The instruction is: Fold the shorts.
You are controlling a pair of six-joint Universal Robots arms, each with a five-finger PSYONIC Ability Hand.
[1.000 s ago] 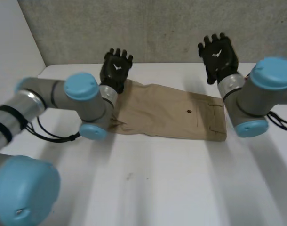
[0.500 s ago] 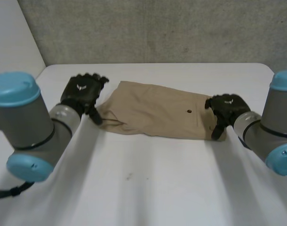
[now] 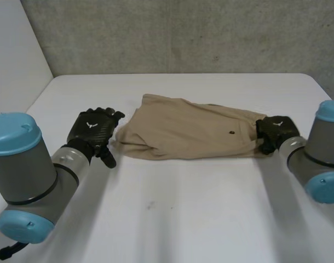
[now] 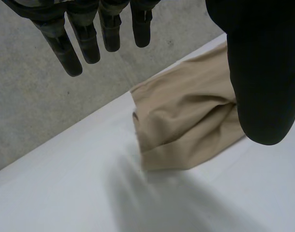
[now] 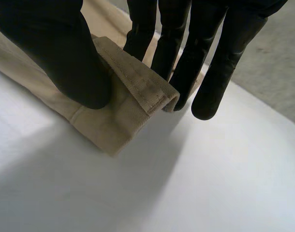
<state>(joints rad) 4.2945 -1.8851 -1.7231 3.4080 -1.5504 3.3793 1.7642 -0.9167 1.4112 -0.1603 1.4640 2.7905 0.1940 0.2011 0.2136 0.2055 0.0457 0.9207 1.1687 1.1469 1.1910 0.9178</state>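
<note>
Head view: The tan shorts point(image 3: 189, 131) lie flat at the middle of the white tabletop point(image 3: 183, 219). Their long axis runs from side to side, from the left arm's side to the right arm's side, with the right end set slightly nearer the camera. The end carrying a small dark button point(image 3: 231, 132) points toward the right robot hand point(image 3: 274, 131), which sits on that end's edge. The crumpled end points toward the left robot hand point(image 3: 93, 129), which is just beside it and apart from the cloth. A rough grey concrete wall point(image 3: 183, 33) rises behind the tabletop.

Left wrist view: The left robot hand point(image 4: 80, 34) is spread wide, fingers straight and thumb apart, holding nothing. The rumpled end of the shorts point(image 4: 186, 121) lies on the tabletop point(image 4: 65, 193) beyond the fingertips.

Right wrist view: The right robot hand point(image 5: 65, 58) pinches the shorts point(image 5: 113, 121) at the end edge. The thumb presses on top of a raised, folded-over band of cloth; the fingers point(image 5: 176, 38) stand behind it. The rest of that end rests on the tabletop point(image 5: 210, 183).
</note>
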